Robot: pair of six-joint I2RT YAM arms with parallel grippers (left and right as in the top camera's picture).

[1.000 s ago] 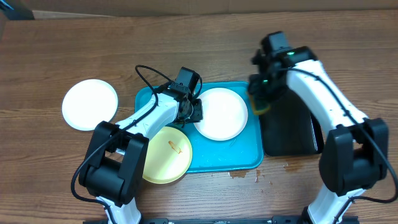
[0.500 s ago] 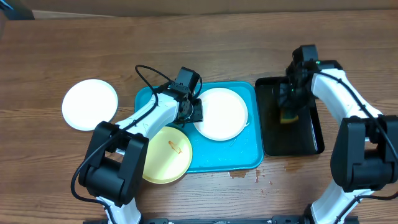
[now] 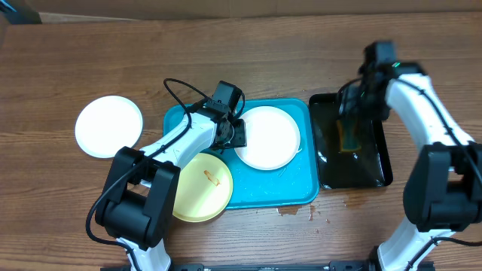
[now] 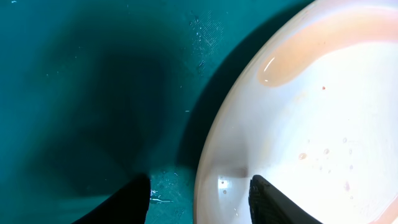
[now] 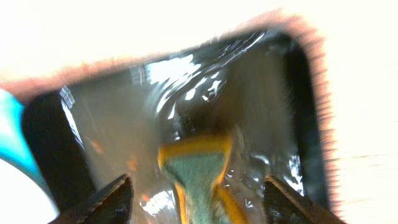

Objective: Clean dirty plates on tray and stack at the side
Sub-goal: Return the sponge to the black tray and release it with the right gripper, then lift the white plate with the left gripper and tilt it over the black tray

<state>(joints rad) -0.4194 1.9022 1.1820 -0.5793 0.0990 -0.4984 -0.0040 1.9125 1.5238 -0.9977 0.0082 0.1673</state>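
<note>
Left gripper (image 4: 200,183) of mine is unclenched, fingers apart and astride the rim of the white plate (image 3: 267,137) that lies on the turquoise tray (image 3: 279,192). My right gripper (image 5: 198,180) hangs spread wide over the black tray (image 3: 369,169), gripping nothing, with the yellow-edged sponge (image 3: 348,135) lying loose in the wet beneath it. A yellow plate (image 3: 202,188) with an orange smear overhangs the turquoise tray's near-left corner, partly hidden by my left arm. A second white plate (image 3: 109,126) sits on the table (image 3: 248,60), well apart to the left.
</note>
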